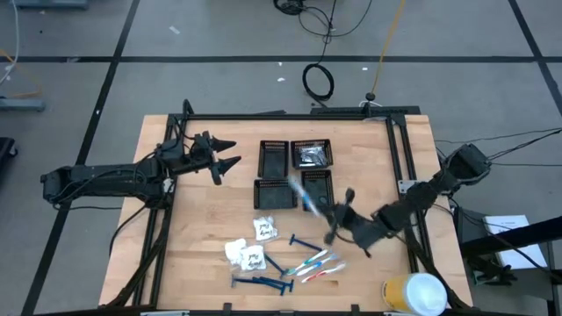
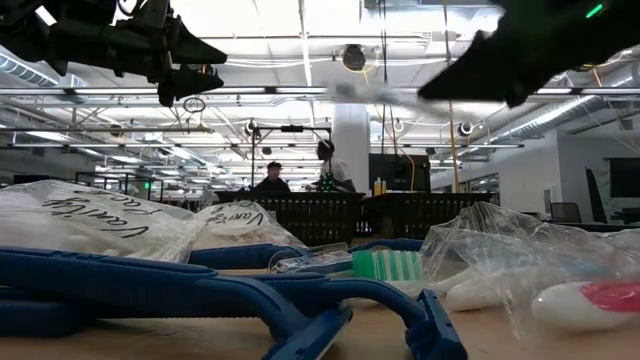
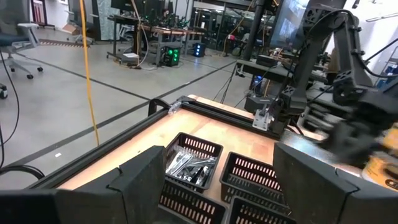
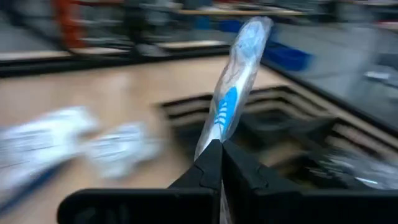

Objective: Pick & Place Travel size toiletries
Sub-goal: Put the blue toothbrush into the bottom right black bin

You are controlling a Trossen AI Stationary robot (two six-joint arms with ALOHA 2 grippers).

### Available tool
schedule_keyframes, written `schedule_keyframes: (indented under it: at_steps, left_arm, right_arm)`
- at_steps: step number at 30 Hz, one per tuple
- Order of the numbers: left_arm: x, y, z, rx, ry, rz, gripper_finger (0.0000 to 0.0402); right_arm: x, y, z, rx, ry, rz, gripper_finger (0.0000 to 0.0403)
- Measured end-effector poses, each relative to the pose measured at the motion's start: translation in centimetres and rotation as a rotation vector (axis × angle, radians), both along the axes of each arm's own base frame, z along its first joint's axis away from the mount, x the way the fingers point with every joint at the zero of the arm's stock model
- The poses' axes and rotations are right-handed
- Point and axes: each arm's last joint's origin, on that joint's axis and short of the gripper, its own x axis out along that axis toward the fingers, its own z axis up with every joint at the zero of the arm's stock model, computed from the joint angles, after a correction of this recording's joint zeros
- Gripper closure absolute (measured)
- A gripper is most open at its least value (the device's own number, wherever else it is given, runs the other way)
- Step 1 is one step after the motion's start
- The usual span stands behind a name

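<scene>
Right gripper [image 1: 327, 213] is carrying a wrapped toothbrush [image 4: 235, 93] above the trays [image 1: 317, 186].
Its jaws are clenching the toothbrush's lower end; the left gripper [image 1: 224, 154] is hovering beside the trays, jaws released.

A blue-and-white toothbrush [image 4: 233, 93] in clear wrap is pinched at one end, raised over the near right tray [image 1: 317, 188]. White crinkly packets [image 1: 250, 250] lie near the table's front, left of centre. Just right of them lie slim toothbrushes [image 1: 318, 265] in teal, white and pink. Blue razors [image 1: 263, 282] lie nearest the front edge, another [image 1: 304, 240] beside the packets. Small silvery pieces [image 1: 312, 155] fill the far right tray
</scene>
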Motion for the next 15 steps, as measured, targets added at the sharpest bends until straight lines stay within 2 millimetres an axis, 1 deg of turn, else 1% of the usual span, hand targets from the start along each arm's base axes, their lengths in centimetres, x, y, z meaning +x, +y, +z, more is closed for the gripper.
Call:
schedule_keyframes:
  at_steps: [4,6,9,15]
  left_arm:
    - [0.0,0.0,0.0,0.000,0.000,0.000,0.0117]
    - [0.0,0.0,0.0,0.000,0.000,0.000,0.0117]
    - [0.0,0.0,0.0,0.000,0.000,0.000,0.0117]
    - [0.0,0.0,0.0,0.000,0.000,0.000,0.0117]
  right_arm:
    - [1.1,-3.1,-1.5,0.014,0.047,-0.176,0.0403]
    - [1.2,-4.0,-2.3,0.049,0.078,-0.208,0.0403]
    - [1.1,-4.4,-3.0,0.069,0.115,-0.233,0.0403]
    - [1.0,-4.0,-3.1,0.070,0.125,-0.212,0.0403]
